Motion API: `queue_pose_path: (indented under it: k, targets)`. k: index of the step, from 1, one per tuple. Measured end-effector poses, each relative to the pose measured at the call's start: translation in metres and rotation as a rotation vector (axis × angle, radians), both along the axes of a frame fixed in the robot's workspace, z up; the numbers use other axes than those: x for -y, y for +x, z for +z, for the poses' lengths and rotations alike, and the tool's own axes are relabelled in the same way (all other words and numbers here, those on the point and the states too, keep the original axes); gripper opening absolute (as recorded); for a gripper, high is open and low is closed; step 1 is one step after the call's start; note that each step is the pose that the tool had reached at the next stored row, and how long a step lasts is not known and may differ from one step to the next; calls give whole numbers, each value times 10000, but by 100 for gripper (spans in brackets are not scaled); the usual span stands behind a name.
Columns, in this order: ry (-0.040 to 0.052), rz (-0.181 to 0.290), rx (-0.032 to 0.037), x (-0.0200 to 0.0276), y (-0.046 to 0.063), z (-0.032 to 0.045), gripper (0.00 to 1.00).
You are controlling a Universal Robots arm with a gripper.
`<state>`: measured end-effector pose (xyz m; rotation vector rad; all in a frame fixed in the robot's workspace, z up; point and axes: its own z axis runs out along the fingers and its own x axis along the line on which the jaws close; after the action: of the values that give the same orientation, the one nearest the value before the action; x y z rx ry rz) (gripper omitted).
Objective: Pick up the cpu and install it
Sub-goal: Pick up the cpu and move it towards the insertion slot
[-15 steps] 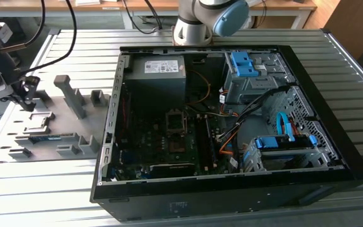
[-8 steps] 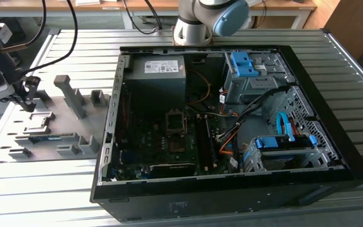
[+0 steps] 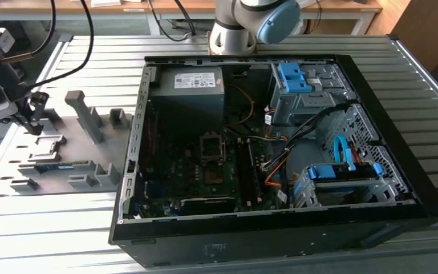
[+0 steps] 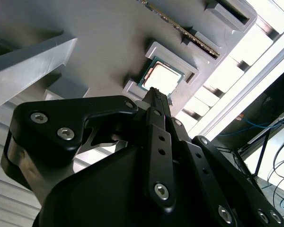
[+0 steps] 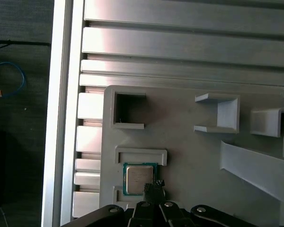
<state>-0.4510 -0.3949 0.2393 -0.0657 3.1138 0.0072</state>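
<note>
cpu (image 5: 138, 178): lying flat in a tray (image 5: 189, 156) pocket.
jaws: hanging pinched together at the cpu's edge, gripping nothing.
tray: sitting at 9 o'clock from the computer case (image 3: 280, 240), exterior view.

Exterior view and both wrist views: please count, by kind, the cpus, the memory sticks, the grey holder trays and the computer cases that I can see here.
cpu: 1
memory stick: 1
grey holder tray: 1
computer case: 1
Total: 4
</note>
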Motion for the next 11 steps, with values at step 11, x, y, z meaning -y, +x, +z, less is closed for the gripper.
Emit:
queue_pose_path:
  k: [11]
  targets:
    - [0,7,1,0,0,0,35]
